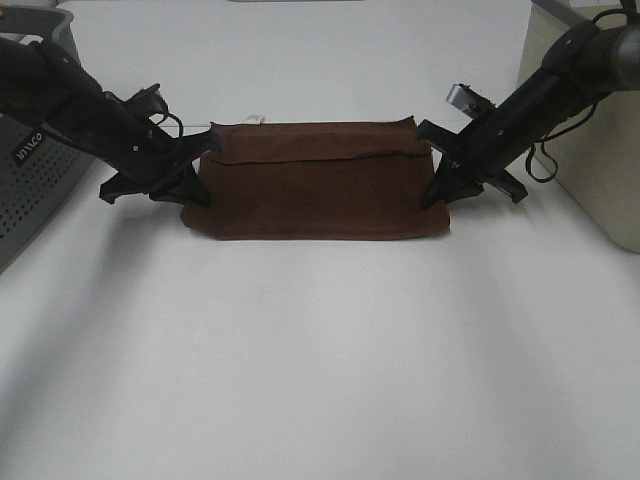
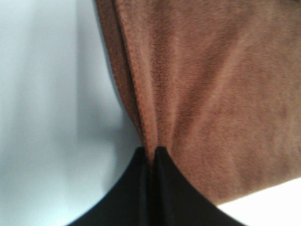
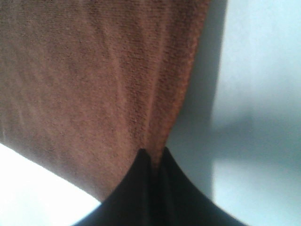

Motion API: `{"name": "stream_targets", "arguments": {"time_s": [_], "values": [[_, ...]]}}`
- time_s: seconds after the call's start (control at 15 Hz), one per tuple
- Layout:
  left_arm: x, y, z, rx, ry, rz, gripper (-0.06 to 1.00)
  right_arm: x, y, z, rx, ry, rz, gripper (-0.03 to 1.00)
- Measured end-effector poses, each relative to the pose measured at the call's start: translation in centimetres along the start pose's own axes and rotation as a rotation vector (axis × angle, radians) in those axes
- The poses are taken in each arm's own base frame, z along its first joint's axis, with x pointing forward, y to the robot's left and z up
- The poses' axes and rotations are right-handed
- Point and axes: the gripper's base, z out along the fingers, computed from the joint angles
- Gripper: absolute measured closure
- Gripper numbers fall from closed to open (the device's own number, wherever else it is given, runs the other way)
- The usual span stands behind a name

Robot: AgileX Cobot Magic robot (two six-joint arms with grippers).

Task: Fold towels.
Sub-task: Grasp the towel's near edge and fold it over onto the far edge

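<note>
The dark brown towel (image 1: 315, 182) lies on the white table, folded in layers, with a small white tag (image 1: 255, 119) at its far edge. My left gripper (image 1: 203, 190) is at the towel's left edge and is shut on it; the left wrist view shows the cloth (image 2: 211, 94) pinched and puckered between the jaws (image 2: 153, 153). My right gripper (image 1: 436, 195) is at the towel's right edge, also shut on it; the right wrist view shows the towel (image 3: 94, 80) pinched at the jaw tips (image 3: 154, 153).
A grey perforated basket (image 1: 30, 180) stands at the left edge of the table. A beige box-like object (image 1: 590, 150) stands at the right edge. The white table (image 1: 320, 370) stretches in front of the towel.
</note>
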Motion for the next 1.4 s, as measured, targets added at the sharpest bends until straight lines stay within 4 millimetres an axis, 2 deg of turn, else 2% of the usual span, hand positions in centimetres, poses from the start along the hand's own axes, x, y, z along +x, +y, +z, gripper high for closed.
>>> {"name": "stream_targets", "arguments": {"time_s": [0.07, 0.2, 0.4, 0.6, 0.8, 1.0, 1.2, 1.4], "values": [[0.5, -0.3, -1.1, -0.011, 0.022, 0.021, 0.94, 0.9, 0.4, -0.9, 0.001, 0.009, 0.008, 0.97], [2.5, 0.1, -1.9, -0.036, 0.061, -0.008, 0.94, 3.1, 0.6, -1.4, 0.021, 0.032, 0.022, 0.97], [6.0, 1.0, -3.1, -0.074, 0.124, -0.048, 0.94, 6.4, 1.1, -1.0, 0.045, 0.077, 0.017, 0.97], [6.2, 0.7, -4.0, -0.068, 0.118, -0.044, 0.94, 6.7, 1.9, -1.7, 0.047, 0.058, -0.005, 0.97], [3.6, -1.0, -5.1, -0.032, 0.043, -0.03, 0.94, 4.4, 3.6, -4.0, 0.036, -0.049, -0.071, 0.97], [-0.3, -3.0, -6.8, 0.009, -0.101, -0.059, 0.94, 1.4, 4.8, -5.7, 0.048, -0.152, -0.116, 0.97], [-3.3, -2.7, -5.7, 0.011, -0.182, -0.062, 0.94, -1.6, 4.7, -4.9, 0.063, -0.209, -0.132, 0.97], [-5.0, -0.6, -3.2, -0.01, -0.226, -0.101, 0.94, -3.7, 3.7, -2.7, 0.064, -0.233, -0.136, 0.97]]}}
